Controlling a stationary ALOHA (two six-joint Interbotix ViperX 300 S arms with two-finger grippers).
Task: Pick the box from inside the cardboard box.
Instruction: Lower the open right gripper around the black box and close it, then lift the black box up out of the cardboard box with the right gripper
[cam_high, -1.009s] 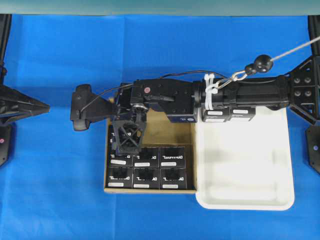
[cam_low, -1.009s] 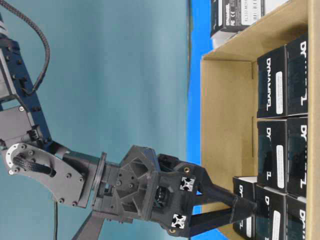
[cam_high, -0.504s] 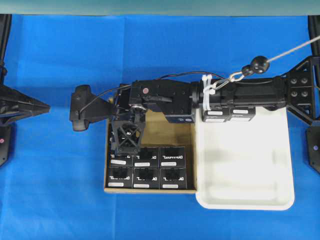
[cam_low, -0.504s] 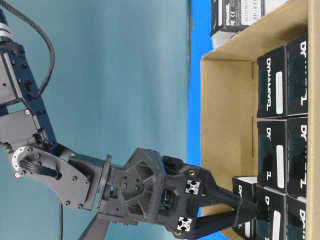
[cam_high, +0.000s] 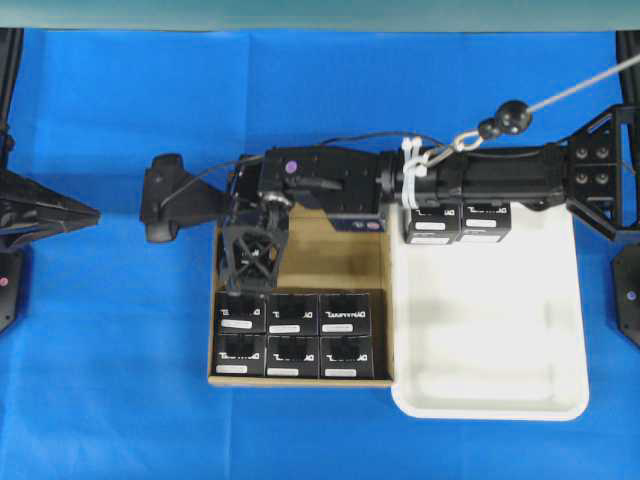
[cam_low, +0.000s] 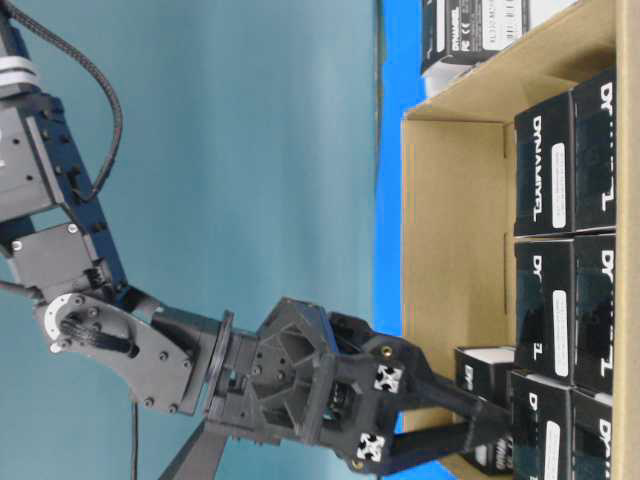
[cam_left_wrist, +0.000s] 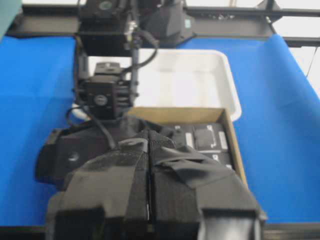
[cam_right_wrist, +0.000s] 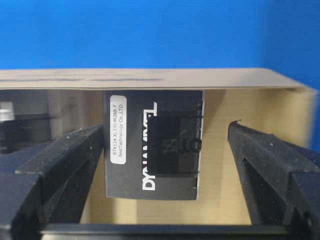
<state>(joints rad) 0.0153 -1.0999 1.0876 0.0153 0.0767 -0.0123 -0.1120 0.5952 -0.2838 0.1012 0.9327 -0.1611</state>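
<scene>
The cardboard box (cam_high: 335, 262) holds six black boxes (cam_high: 292, 334) in two front rows. A seventh black box (cam_right_wrist: 150, 150) stands at its back left, mostly hidden under my right gripper (cam_high: 248, 275) in the overhead view. In the right wrist view that gripper (cam_right_wrist: 165, 127) is open and straddles this box. The box is close to the left finger, with a wide gap to the right finger. The table-level view shows the fingers (cam_low: 470, 405) beside that box (cam_low: 485, 365). My left gripper (cam_left_wrist: 149, 145) is shut and empty, parked at the far left (cam_high: 85, 212).
A white tray (cam_high: 490, 330) sits against the carton's right side, with two more black boxes (cam_high: 456, 222) at its back edge under the right arm. Blue cloth covers the table around them. The carton's low wall (cam_right_wrist: 150, 78) stands just left of the straddled box.
My right gripper has drawn back from over the front rows toward the carton's back left, still open. The front-left boxes now show fully. The left arm has not moved.
</scene>
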